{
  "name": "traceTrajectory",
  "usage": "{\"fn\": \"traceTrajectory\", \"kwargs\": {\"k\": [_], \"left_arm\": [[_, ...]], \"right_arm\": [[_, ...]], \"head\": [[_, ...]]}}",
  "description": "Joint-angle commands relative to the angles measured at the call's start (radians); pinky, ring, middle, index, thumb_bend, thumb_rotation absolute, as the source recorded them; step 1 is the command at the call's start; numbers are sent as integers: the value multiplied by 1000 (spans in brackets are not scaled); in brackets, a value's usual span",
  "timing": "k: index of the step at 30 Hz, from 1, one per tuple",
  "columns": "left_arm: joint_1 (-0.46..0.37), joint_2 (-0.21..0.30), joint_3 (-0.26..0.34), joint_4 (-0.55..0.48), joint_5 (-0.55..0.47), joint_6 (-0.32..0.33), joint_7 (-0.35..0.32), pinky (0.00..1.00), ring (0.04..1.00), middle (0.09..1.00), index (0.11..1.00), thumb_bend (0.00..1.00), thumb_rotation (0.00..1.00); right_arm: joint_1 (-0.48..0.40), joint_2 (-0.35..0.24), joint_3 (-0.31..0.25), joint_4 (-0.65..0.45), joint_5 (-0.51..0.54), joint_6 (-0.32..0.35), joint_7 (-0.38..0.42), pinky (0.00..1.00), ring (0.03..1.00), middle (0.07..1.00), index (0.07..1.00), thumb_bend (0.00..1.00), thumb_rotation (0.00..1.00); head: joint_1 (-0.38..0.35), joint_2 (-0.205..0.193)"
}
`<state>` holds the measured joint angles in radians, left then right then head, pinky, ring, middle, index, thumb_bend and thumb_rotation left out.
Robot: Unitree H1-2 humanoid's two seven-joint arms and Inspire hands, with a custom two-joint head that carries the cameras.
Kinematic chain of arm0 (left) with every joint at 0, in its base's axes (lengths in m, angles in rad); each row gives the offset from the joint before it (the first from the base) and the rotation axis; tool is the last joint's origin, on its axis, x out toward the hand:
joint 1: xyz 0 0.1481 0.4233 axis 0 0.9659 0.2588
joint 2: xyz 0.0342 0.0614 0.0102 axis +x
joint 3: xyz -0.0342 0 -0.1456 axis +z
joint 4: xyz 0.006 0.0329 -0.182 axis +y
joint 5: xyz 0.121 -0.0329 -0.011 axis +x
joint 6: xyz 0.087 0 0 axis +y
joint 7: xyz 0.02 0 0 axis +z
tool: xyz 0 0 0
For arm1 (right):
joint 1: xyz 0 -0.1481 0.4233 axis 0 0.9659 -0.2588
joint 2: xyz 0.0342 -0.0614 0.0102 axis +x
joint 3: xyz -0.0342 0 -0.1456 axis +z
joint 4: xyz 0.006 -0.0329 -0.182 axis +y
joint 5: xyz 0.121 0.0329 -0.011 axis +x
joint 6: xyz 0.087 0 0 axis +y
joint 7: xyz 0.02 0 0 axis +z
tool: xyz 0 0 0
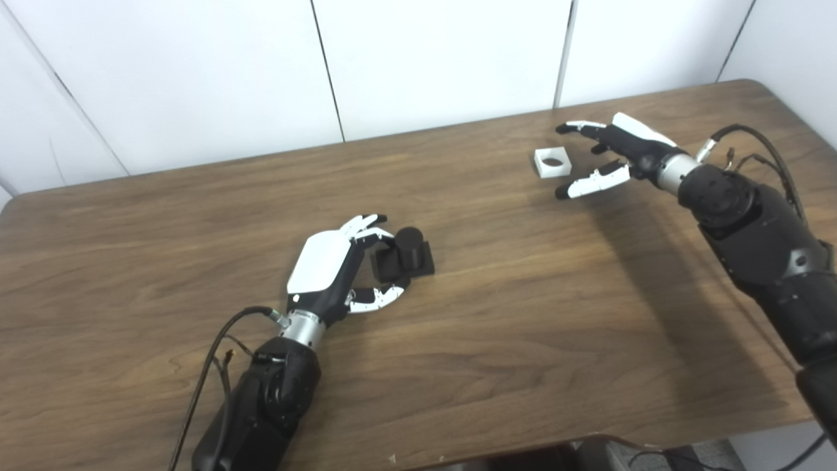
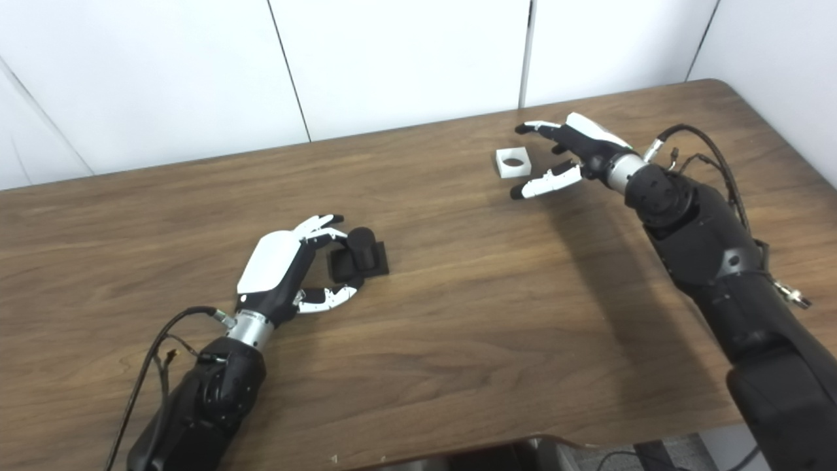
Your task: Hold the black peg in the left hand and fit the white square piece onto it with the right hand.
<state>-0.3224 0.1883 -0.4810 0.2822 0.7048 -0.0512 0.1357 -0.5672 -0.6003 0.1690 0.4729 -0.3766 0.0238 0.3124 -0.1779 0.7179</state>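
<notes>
Brown wood grain runs across the desk [image 1: 523, 314], which stands against a white panelled wall [image 1: 425, 59]. Near the middle of the desk, a little toward the left edge, the black peg [image 1: 404, 259] lies on the wood: a round stub on a square base. The left hand [image 1: 340, 268] sits just beside it, fingers [image 1: 366, 226] curling over its far side and thumb [image 1: 379, 297] reaching under its near side, but from here I cannot tell whether it has actually gripped the peg. Toward the far right corner, the white square piece [image 1: 552, 162] rests flat on the desk with its round hole facing up. The right hand [image 1: 605, 157] hovers beside it, spread wide and holding nothing, fingers past the piece's far edge, thumb by its near edge.
</notes>
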Motion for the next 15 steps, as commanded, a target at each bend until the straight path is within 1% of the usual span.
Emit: {"fn": "traceTrajectory", "kwargs": {"k": [1,3,9,15], "left_arm": [[51,26,-25,78,22,42,-76,824,917,895,626,723,237],[50,27,-26,80,22,40,-76,821,915,896,625,720,237],[45,24,-26,91,22,35,-69,818,914,894,624,726,230],[44,27,-25,91,19,30,-69,823,914,893,626,721,238]], "right_arm": [[-80,-13,-3,15,-13,-49,-36,882,981,953,909,885,371],[-98,-12,-1,38,-15,-52,-39,867,968,937,914,883,351],[-162,-8,18,140,-34,-88,-55,865,957,945,909,874,332],[-201,2,35,213,-52,-94,-70,874,959,951,906,859,323]], "head": [[-3,0],[-3,0],[6,-4],[11,-7]]}}
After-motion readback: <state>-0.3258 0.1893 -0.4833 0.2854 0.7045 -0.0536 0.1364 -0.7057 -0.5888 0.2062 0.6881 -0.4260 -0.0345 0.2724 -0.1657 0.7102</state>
